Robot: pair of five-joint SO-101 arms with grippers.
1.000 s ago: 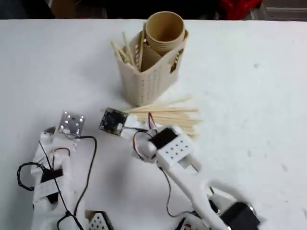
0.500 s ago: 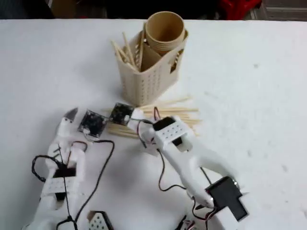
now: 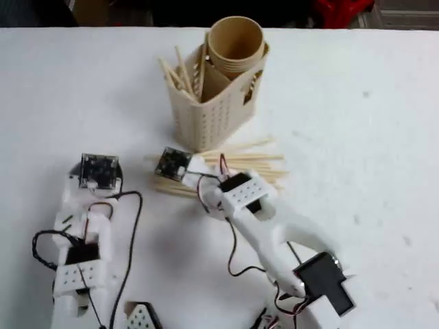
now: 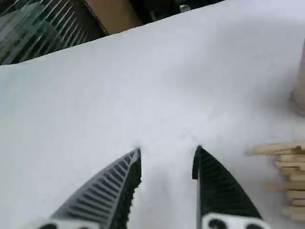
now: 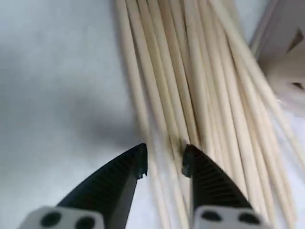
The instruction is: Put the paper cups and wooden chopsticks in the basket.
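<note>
A cream perforated basket point(image 3: 214, 110) stands at the table's far middle. A stack of brown paper cups point(image 3: 236, 42) and several wooden chopsticks point(image 3: 180, 72) stick out of it. More chopsticks point(image 3: 250, 163) lie in a loose pile on the table just in front of the basket. My right gripper point(image 5: 164, 151) is open, low over this pile point(image 5: 190, 86), with a stick or two running between its fingertips. My left gripper point(image 4: 167, 152) is open over bare table, left of the pile's ends point(image 4: 288, 176), with nothing between its fingers.
The white table point(image 3: 357, 137) has open room on the far left and right. The left arm point(image 3: 86, 233) and right arm point(image 3: 250, 202) sit close together at the front, with loose cables point(image 3: 134, 219) between them. The basket wall point(image 5: 286, 47) is just beyond the right gripper.
The right arm shifted onto the pile one second ago and has since held still. The left arm swung out toward the pile, then turned back to the left.
</note>
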